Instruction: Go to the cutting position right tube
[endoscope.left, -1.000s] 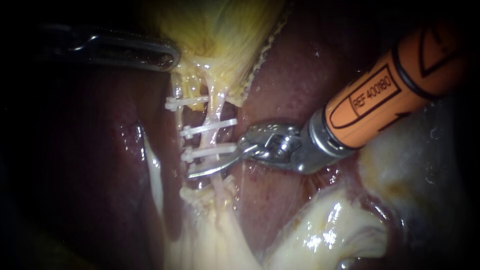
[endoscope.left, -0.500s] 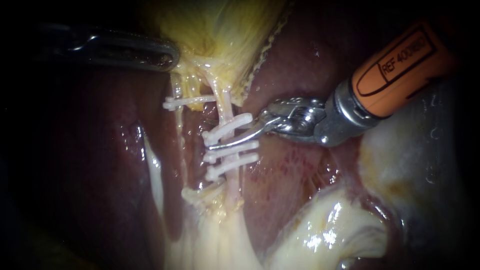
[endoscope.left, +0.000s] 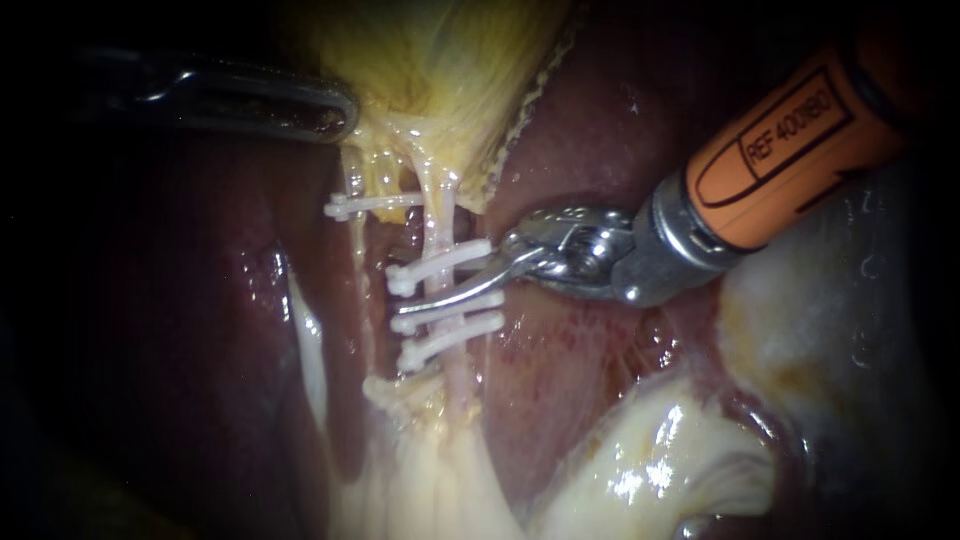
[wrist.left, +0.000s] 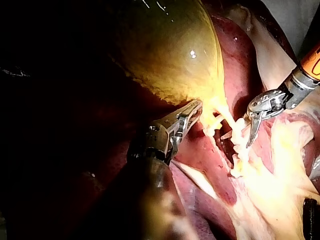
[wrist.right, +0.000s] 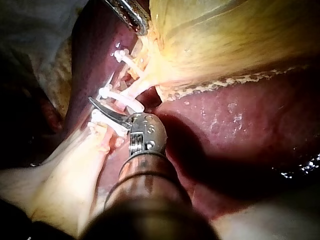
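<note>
- The liver is the working surface: dark red, wet and glistening. The yellow gallbladder hangs above it and pale fatty tissue lies below.
- The right tube runs down from the gallbladder to the pale tissue and carries three white clips.
- The right instrument has its blades parted. One curved blade lies across the tube between the upper and middle clips, and nothing is clamped.
- The left instrument has its jaws closed on the gallbladder's lower edge, just above a thinner left tube with one clip.
- The clips sit close on either side of the blade. Bare liver lies open under the right instrument's shaft, and dark liver lies beyond the left tube.
</note>
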